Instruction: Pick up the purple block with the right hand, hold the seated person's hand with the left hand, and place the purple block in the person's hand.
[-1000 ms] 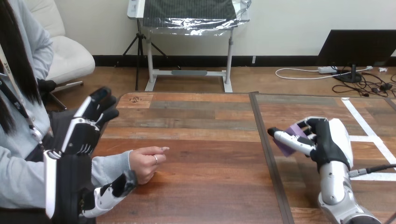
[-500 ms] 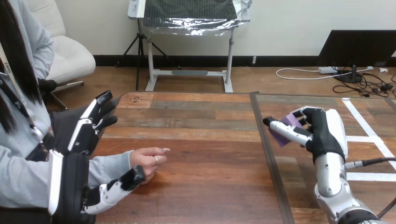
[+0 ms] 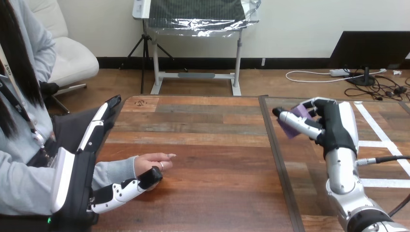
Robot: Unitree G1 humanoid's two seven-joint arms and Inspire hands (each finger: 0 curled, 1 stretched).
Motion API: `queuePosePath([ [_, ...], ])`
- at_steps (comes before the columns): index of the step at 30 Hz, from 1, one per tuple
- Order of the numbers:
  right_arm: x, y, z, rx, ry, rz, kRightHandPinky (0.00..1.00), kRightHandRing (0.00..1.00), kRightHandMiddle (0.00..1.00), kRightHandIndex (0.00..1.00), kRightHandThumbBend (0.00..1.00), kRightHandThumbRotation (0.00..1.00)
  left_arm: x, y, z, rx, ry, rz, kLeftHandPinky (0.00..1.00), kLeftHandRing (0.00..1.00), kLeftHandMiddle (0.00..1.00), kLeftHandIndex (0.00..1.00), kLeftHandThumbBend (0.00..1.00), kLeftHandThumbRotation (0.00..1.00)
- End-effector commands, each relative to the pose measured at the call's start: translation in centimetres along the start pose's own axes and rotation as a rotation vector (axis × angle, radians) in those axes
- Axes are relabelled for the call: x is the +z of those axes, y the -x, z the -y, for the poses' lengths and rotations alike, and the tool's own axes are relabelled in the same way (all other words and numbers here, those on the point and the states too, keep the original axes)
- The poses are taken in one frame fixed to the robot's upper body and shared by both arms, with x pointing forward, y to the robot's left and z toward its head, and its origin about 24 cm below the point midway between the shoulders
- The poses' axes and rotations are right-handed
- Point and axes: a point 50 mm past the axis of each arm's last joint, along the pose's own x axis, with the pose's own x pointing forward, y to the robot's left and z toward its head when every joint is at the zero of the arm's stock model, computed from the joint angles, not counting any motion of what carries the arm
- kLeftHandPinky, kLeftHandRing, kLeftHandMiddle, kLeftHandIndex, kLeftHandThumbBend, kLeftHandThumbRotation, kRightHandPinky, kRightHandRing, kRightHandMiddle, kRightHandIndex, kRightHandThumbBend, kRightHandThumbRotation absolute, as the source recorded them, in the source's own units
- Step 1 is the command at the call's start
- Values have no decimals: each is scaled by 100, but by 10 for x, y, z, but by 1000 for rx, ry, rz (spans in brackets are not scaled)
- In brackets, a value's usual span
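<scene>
In the head view, the right hand (image 3: 338, 128) is raised over the right part of the wooden worktop (image 3: 208, 145), with its thumb and curled fingers clamped on the purple block (image 3: 293, 123). The block is a small, matte, flat-faced piece held tilted, and too much of it is covered to tell its long axis. The person's hand (image 3: 151, 164) rests on the worktop's left part, loosely curled and not yet opened palm-up. It lies well to the left of the block and lower in the view, so the carry has to run leftward across the planks. The left hand (image 3: 80, 166) is far nearer to it. Its fingers stand straight, pointing away from the robot, and its black-and-white thumb reaches out above the worktop, only overlapping the person's hand in the view, but nothing is curled round that hand. Judged from this, the hold is not yet made.
</scene>
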Motion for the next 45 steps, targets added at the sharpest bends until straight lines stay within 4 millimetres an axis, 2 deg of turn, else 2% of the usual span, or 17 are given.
queuePosePath([
  [1,49,-21,3,-29,-97,136,2,6,11,13,23,32,7,-17,-13,4,-102,62,86,91,92,91,100,66],
  [10,54,-22,3,-28,-98,159,2,6,11,13,24,26,2,-27,-19,-54,-181,36,88,93,93,91,100,58],
  [26,58,-22,2,-17,-141,171,2,7,12,14,24,24,-9,-51,-30,-214,-376,-7,92,96,95,93,100,48],
  [36,60,-22,1,-22,-123,190,2,7,11,13,25,26,-18,-68,-35,-297,-512,-24,87,92,92,90,100,36],
  [45,61,-22,2,-17,-144,193,2,6,10,12,24,27,-26,-80,-39,-381,-623,-82,86,90,89,87,100,30],
])
